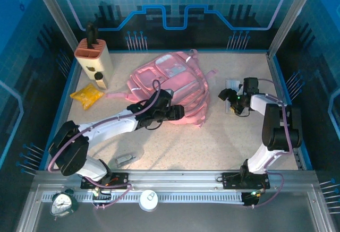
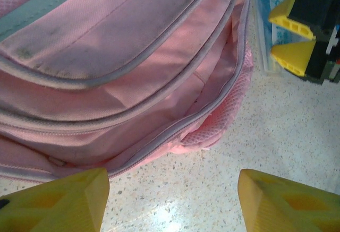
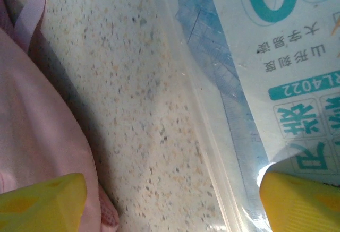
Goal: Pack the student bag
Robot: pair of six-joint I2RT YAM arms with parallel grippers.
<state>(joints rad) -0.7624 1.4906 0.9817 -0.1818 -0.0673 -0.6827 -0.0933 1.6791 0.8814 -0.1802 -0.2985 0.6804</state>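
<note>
The speckled white table point(image 1: 212, 147) holds the big, soft pink cloth student bag point(image 1: 169, 80), which lies flat in the middle. The left gripper point(image 2: 170, 189) is raised over the bag's near edge, its yellow fingers wide apart and holding nothing. The right gripper point(image 3: 170, 200) sits between the bag and a clear plastic packet point(image 3: 249, 83) with blue print, its fingers apart too.

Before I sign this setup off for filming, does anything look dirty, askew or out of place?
Nothing is spilled or broken. The student bag has dark smudges on its upper panel in the left wrist view, and one compartment's zip gapes open. A green alarm clock sits on the front ledge, off the table.
</note>
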